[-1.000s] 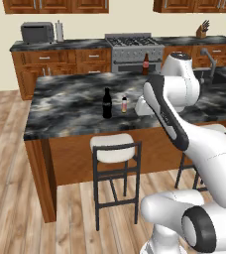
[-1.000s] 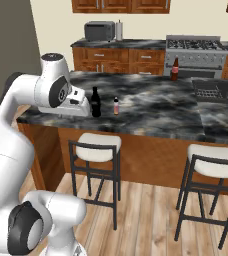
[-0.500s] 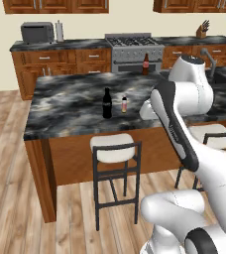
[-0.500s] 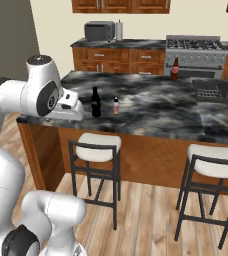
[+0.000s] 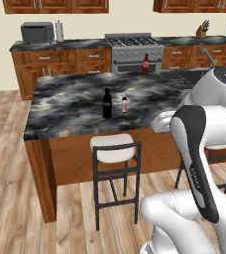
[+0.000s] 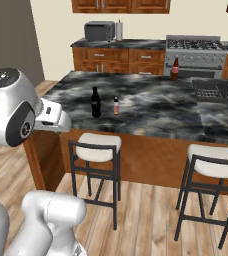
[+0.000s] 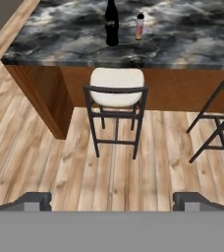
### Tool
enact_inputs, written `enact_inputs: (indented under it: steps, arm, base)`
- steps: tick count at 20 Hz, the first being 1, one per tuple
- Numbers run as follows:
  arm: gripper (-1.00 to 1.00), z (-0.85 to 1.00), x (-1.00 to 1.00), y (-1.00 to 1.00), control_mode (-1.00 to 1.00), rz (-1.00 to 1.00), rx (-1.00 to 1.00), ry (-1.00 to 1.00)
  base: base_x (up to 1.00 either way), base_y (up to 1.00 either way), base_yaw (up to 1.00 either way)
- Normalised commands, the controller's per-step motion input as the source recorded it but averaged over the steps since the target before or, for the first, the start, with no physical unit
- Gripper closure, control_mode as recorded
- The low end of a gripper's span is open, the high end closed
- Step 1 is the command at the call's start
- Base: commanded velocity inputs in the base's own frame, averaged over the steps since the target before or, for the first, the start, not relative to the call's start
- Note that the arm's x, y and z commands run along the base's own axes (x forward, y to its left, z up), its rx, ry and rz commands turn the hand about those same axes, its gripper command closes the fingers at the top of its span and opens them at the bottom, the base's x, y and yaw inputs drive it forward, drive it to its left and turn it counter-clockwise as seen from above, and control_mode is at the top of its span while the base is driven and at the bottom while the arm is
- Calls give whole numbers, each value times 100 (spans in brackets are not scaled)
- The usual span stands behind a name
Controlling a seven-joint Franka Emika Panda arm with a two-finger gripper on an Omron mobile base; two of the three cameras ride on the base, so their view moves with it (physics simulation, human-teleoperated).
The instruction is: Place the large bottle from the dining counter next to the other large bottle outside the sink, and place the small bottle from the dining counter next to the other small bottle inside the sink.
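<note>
A toaster oven (image 5: 37, 32) sits far to the left on the back counter (image 5: 60, 45), with a tall white roll (image 5: 60, 31) just beside it. In front of that stands the dining counter (image 5: 70, 106), a big island with a black-and-white stone top and a red-brown wood base.

On the stone top stands the large black bottle (image 5: 107, 103), straight up. Just to its right stands the small pinkish bottle (image 5: 124, 104) with a dark cap. The two are close but not touching. In the hand view the black bottle (image 7: 111, 23) and the small one (image 7: 139, 26) stand near the front edge of the island.

Below them a stool (image 5: 115, 171) with a pale seat is tucked against the island (a second stool (image 6: 209, 187) shows farther right in the right base view).

Farther back and to the right is the stove (image 5: 133, 49). The brown bottle (image 5: 145, 64) with a red label stands in front of it. Right of that is the black sink (image 6: 211, 90) with its metal rack, and a grey faucet (image 5: 210, 58) curves up near it. A knife block (image 5: 202, 31) sits at the far right of the back counter.

The gripper (image 7: 112, 202) is wide open and holds nothing. Its fingertips (image 7: 35, 201) are far apart, over the wood floor (image 7: 45, 162) in front of the stool, well away from both bottles.
</note>
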Motion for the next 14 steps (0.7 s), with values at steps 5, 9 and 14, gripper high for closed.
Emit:
enact_inputs:
  steps: [5,9,14]
  arm:
    - [-100,9,-31,0,100,0,0,-7]
    - [-100,0,0,0,100,0,0,0]
    - [-100,0,0,0,100,0,0,0]
  base:
    - [-37,0,0]
    - [-31,2,-5]
    - [23,0,-5]
